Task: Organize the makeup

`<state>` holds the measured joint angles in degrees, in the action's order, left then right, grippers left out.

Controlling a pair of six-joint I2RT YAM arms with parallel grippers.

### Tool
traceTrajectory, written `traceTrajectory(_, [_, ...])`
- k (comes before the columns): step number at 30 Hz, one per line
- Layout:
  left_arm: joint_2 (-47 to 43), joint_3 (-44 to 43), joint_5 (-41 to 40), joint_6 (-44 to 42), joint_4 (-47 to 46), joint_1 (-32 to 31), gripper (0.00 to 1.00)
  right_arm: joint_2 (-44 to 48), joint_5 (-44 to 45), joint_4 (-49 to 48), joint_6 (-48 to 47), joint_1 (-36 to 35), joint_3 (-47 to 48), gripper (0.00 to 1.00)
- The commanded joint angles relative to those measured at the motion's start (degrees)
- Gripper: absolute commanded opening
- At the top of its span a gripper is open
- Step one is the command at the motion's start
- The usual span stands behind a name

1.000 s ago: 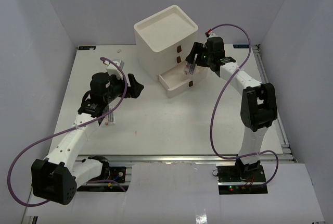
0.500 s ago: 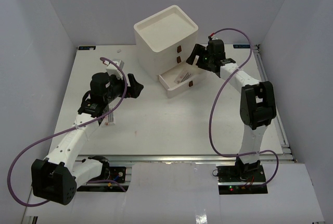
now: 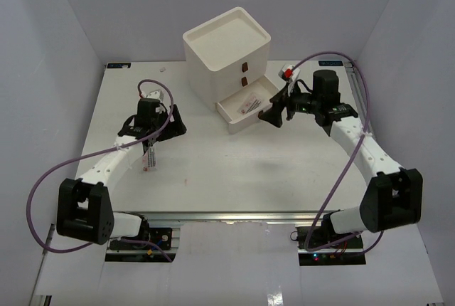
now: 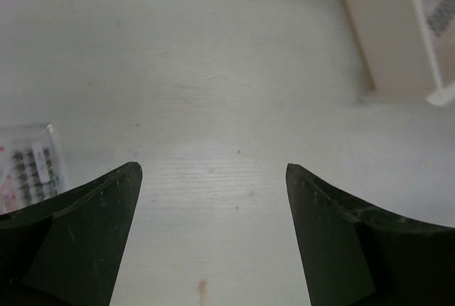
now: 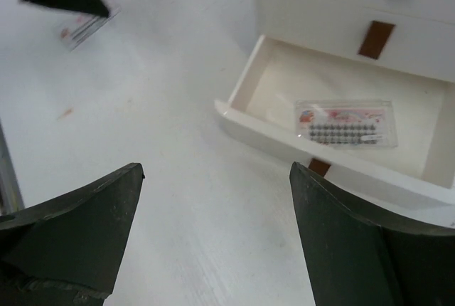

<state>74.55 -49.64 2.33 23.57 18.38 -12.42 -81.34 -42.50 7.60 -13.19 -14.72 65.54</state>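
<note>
A flat clear packet with red print (image 3: 249,104) lies in the open bottom drawer (image 3: 229,113) of the white three-drawer box (image 3: 226,43); the right wrist view shows it too (image 5: 346,124). A second packet (image 3: 149,158) lies on the table by the left arm and shows at the left edge of the left wrist view (image 4: 27,166). My right gripper (image 3: 273,115) is open and empty, just right of the drawer front. My left gripper (image 3: 175,122) is open and empty above bare table, right of the second packet. No sponges, tube or bottle are in view.
The box has dark red handles (image 3: 243,68) and stands at the back middle of the table (image 3: 234,171). Grey walls close in the left, right and back sides. A small reddish mark (image 3: 183,178) is on the table.
My right gripper let the packet drop into the open drawer, then moved up and toward the front. My left arm swung in, its gripper now lower and nearer the second packet.
</note>
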Motion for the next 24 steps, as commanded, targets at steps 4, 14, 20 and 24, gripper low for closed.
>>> traceTrajectory(4, [3.06,-1.69,-19.93,17.40,15.55,2.57,0.96,9.53,-17.54,-3.21,-5.61,9.99,-11.92,0.90])
traceTrajectory(14, [7.81,-0.97,-28.04,15.11,16.71,9.11,0.98,9.67,-24.03,-3.30,-3.49,12.70,-12.37,0.90])
traceTrajectory(20, [14.45,-3.07,-25.54,9.00,15.37,10.57,0.98,10.76,-24.73,-3.29,-3.77,12.70,-12.54,0.90])
traceTrajectory(24, [16.63,-3.46,-22.27,5.02,14.34,10.63,0.98,10.68,-25.31,-3.30,-3.59,12.78,-12.63,0.90])
